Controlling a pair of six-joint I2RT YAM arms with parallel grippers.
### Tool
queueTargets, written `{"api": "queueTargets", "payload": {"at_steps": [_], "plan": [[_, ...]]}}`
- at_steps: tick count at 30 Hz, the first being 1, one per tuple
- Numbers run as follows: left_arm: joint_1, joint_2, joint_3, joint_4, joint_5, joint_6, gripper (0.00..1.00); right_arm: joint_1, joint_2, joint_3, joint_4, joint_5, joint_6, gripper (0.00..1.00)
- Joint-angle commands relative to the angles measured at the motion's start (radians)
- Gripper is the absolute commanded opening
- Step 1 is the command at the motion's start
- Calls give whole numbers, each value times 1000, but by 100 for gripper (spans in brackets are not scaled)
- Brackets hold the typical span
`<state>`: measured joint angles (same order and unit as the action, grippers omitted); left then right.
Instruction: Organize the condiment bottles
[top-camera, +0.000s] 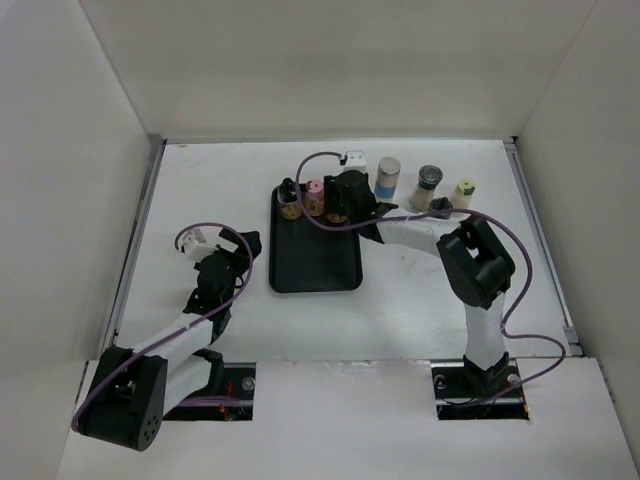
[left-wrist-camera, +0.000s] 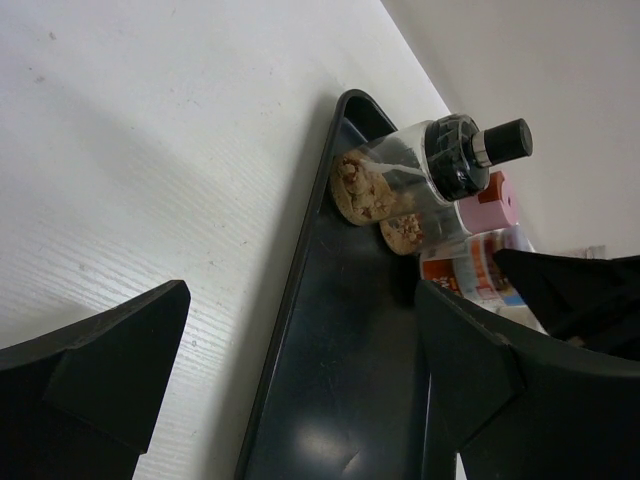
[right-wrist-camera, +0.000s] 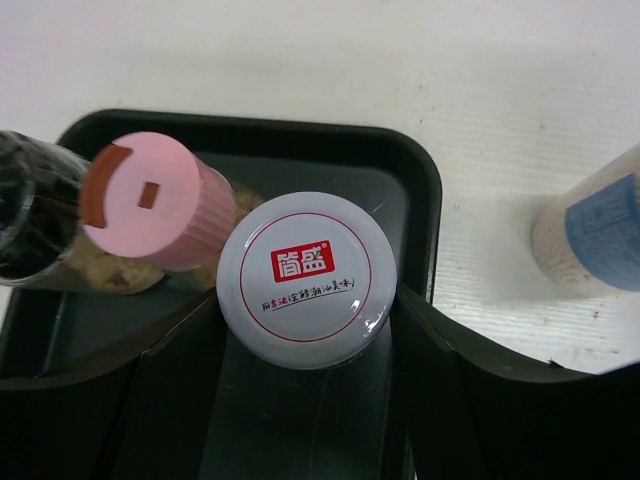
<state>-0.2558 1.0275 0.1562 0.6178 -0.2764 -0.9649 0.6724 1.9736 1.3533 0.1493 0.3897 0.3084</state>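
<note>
At the tray's far edge, top view: a black-capped bottle (top-camera: 289, 198) and a pink-capped bottle (top-camera: 314, 197) stand side by side on the black tray (top-camera: 315, 262). The right gripper (top-camera: 345, 195) is moving just beside them and covers whatever's under it.
Off the tray, top view: a white-blue bottle (top-camera: 388, 177), a grey-capped jar (top-camera: 429, 186) and a pale-yellow-capped bottle (top-camera: 463, 192) stand in a loose row on the white table (top-camera: 400, 300), to the right of the tray.
Left gripper, top view: the left gripper (top-camera: 245, 245) is low over the table just left of the tray, well apart from every bottle.
Left wrist, fingers: spread wide with nothing between them, so it's released. The tray's long edge runs up the middle of the view.
Left wrist, bottles: the black-capped bottle is nearest and clear-bodied, with tan chunks at the bottom. The pink cap is right behind it, then a bottle with an orange-and-white label.
Right wrist, grip: a white-lidded bottle (right-wrist-camera: 308, 278) with a red logo sits between the fingers, which press on both sides of the lid, so it's grasped. It's inside the tray by the right corner.
Right wrist, neighbours: the pink-capped bottle is just left of the lid, nearly touching, with the black-capped one further left. The white-blue bottle is out on the table past the tray rim.
</note>
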Motion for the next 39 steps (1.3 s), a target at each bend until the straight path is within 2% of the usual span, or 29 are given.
{"api": "queueTargets", "payload": {"at_steps": [1,4,9,12,14,17,20,23,24,26,28,30,32,35,39], "plan": [[3,-10,6,46,-4,8,100,-27,2,95,134,-14,12,49],[7,-6,6,46,-3,8,100,-33,31,106,136,-18,24,51],[3,-10,6,46,-6,9,100,-40,41,112,144,-6,26,75],[7,-14,5,46,-6,11,100,-38,10,89,145,-5,23,85],[3,-12,6,46,-3,11,100,-38,-24,60,151,-8,20,90],[2,-14,6,46,-6,11,100,-40,-103,6,156,-23,29,91],[3,-9,8,46,-1,11,100,-52,-198,-48,159,-26,15,77],[-1,-10,8,46,-3,11,100,-89,-290,-89,141,-22,11,47],[-1,-14,8,42,-6,11,100,-105,-315,-100,131,-15,11,43],[3,-12,8,42,-6,11,100,-144,-346,-105,107,0,11,43],[3,-3,11,43,-1,8,100,-187,-348,-95,64,20,11,52],[0,-1,13,43,-1,9,100,-222,-328,-76,29,31,1,76],[2,-7,11,42,-6,11,100,-247,-291,-50,-3,20,-2,90],[7,-1,11,42,-4,9,100,-265,-228,-2,-51,-8,-18,96],[5,6,14,43,-1,11,100,-277,-161,44,-71,-37,-29,98]]}}
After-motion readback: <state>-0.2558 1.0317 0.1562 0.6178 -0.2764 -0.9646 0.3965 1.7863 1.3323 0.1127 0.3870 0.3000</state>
